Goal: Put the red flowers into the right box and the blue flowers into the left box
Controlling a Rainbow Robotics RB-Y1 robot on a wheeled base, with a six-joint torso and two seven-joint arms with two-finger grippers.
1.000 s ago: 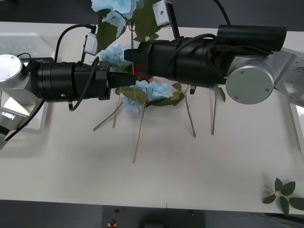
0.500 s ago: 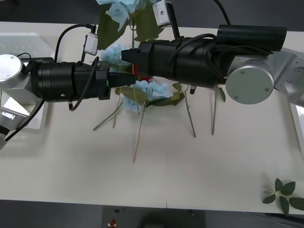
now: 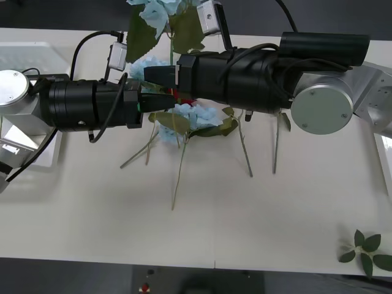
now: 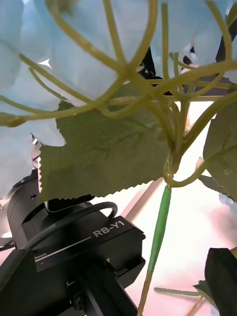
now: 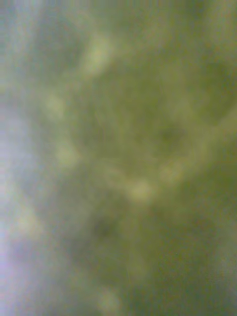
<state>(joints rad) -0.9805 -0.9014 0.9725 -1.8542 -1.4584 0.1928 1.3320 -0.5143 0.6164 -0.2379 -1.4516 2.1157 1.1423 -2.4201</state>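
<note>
Your two arms meet over the flower pile mid-desk [image 3: 202,233], hiding most of it. The left pincer [image 3: 160,75] holds a blue flower [image 3: 160,11] raised above the far edge; its stem [image 4: 159,232] hangs beside the left arm. The right pincer is open. Blue flowers [image 3: 195,115] and a red bloom [image 3: 184,100] lie beneath. The left box [image 3: 33,156] sits at the left edge, the right box [image 3: 384,153] at the right. A leaf sprig [image 3: 364,250] lies near the front right; the front desk is open.

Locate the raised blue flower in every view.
Front view: the blue flower sits at the top edge, left of centre.
Right wrist view: its pale petals span the top, with the stem running down.
Left wrist view: too blurred to tell.
Shared landmark: its large serrated leaf.
</note>
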